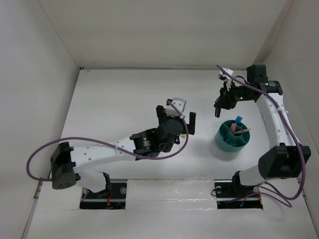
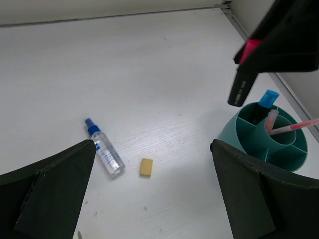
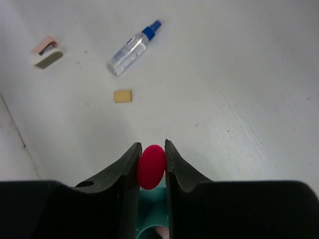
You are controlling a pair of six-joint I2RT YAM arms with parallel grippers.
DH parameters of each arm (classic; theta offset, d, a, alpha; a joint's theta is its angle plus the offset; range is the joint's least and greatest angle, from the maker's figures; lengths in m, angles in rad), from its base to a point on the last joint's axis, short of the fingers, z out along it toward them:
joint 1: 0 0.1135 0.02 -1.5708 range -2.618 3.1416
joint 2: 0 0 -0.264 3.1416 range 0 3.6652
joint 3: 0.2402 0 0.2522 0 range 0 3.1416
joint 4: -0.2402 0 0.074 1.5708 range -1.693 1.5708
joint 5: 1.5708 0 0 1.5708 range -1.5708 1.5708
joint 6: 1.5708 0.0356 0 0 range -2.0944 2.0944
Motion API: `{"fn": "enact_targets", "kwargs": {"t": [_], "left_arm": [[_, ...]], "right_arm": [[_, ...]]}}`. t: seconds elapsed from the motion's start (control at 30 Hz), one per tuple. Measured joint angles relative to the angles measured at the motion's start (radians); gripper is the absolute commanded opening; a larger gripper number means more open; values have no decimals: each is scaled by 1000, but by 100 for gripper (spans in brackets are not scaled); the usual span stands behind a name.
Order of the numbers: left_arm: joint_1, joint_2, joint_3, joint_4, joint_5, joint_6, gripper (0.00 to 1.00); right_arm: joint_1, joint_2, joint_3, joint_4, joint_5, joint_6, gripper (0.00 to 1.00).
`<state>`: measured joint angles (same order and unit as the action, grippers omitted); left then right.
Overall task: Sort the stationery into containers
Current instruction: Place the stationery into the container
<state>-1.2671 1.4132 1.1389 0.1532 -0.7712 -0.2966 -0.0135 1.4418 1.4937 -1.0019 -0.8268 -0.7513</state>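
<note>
My right gripper is shut on a black highlighter with a pink cap, holding it upright just above the far-left rim of the teal organiser cup. The cup holds a blue-capped highlighter and a thin pink pen. A clear blue-capped bottle and a tan eraser lie on the table left of the cup. A pinkish stapler lies further off. My left gripper is open and empty, above the eraser.
White walls enclose the table at the back, left and right, and the right wall's foot runs close behind the cup. My left arm stretches across the table's middle and hides the bottle, stapler and part of the eraser in the top view.
</note>
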Motion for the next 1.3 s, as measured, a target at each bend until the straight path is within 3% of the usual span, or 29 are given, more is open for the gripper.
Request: {"fn": "enact_targets", "kwargs": {"t": [0.2, 0.37, 0.67, 1.3], "left_arm": [[19, -234, -108, -141, -27, -119, 100], [19, -335, -161, -220, -38, -169, 100], [19, -354, -224, -280, -39, -195, 100], [19, -330, -247, -247, 14, -199, 100]], "right_arm": [[-60, 14, 8, -156, 5, -187, 0], [-127, 53, 38, -262, 9, -304, 0], [-175, 169, 45, -320, 21, -409, 0], [-198, 225, 56, -311, 56, -423, 2]]}}
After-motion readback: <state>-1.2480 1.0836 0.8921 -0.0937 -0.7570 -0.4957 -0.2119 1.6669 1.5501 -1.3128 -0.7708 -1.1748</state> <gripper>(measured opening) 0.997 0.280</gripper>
